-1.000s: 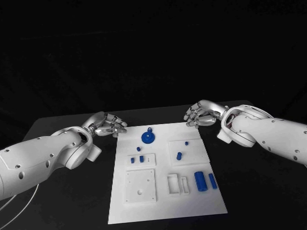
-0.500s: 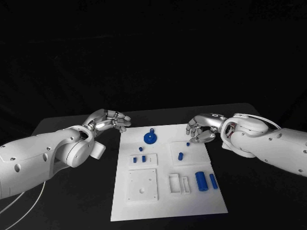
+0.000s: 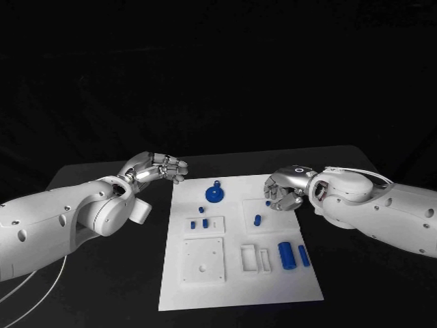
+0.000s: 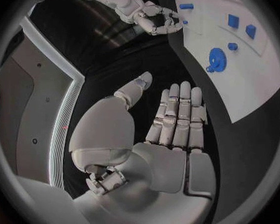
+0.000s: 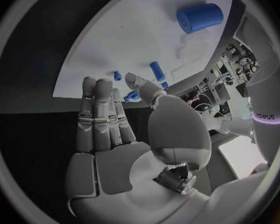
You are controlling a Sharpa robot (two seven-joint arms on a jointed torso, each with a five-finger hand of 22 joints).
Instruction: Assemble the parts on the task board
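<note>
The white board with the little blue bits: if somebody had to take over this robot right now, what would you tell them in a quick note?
Left hand: empty, fingers apart, above the black table off the board's far left corner.
Right hand: empty, fingers loosely curled, at the board's right edge beside a small blue peg.
Task board: blue gear near the far edge, small blue pieces mid-board, two blue cylinders lying at the near right.
Done: I cannot tell which pieces are seated.
Left: the cylinders are still loose; neither hand holds a part.
</note>
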